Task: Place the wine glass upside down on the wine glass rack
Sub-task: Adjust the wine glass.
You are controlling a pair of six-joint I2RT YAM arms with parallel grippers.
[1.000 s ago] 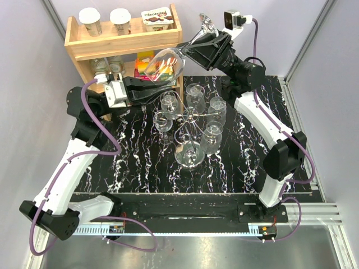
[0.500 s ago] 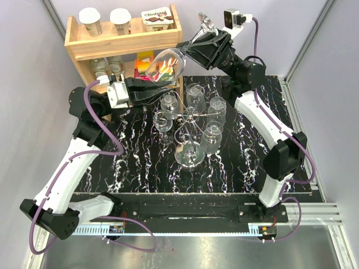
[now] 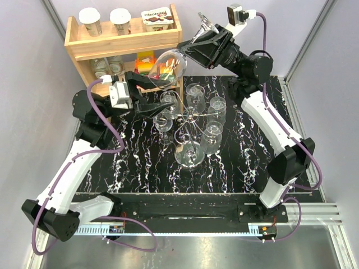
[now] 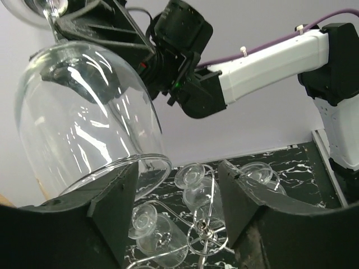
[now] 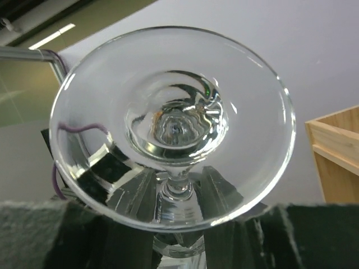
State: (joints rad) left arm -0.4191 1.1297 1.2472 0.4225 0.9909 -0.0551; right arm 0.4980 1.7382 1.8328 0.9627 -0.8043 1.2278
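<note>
The wine glass (image 3: 167,64) hangs in the air above the table's back, tilted, bowl to the left and foot (image 3: 206,23) up right. My right gripper (image 3: 194,47) is shut on its stem (image 5: 178,188), just below the round foot (image 5: 174,123). My left gripper (image 3: 145,89) stands open beside the bowl (image 4: 84,112), whose rim lies over the left finger (image 4: 115,207) and is not pinched. Below stands the wine glass rack (image 3: 188,116), a silver wire stand (image 4: 205,235) with several glasses hanging upside down.
A wooden shelf (image 3: 123,39) with jars and a yoghurt cup stands at the back left, right behind the left gripper. The rack's disc base (image 3: 189,157) sits mid-table on the black marbled top (image 3: 140,162). Walls close in on both sides.
My left gripper, shut at the bowl's rim before, has opened and let go. My right arm has shifted slightly right, still holding the glass by the stem.
</note>
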